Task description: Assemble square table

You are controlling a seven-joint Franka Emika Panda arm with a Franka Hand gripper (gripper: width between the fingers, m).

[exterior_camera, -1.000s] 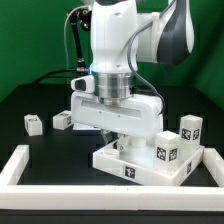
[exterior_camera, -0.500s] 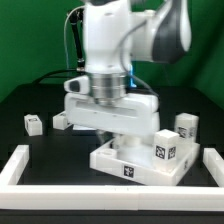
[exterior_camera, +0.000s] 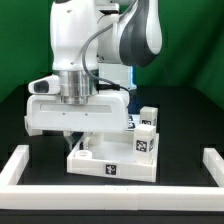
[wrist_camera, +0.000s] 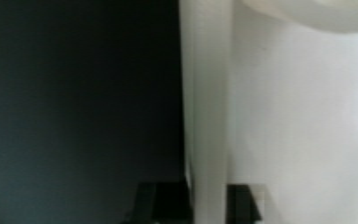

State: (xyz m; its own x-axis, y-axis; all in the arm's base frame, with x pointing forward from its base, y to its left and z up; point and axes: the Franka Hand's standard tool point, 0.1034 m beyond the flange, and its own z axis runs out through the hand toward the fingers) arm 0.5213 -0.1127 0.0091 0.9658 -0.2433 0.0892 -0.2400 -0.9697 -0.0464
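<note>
arm: was glossy white, rounded shells | joint cap: was grey | wrist ring: was dull silver | gripper: had white boxy housing, black fingers

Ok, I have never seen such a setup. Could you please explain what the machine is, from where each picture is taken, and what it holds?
The big white machine is a robot arm with a two-finger gripper. The wide picture comes from a camera off the arm; the close, blurry one from a camera on its wrist. On the black table lie a white square tabletop with black-white tags, small tagged blocks beside it, and long white border bars. In the wrist view, a dark finger stands on each side of the tabletop's wall, so the gripper seems to clamp it.
</note>
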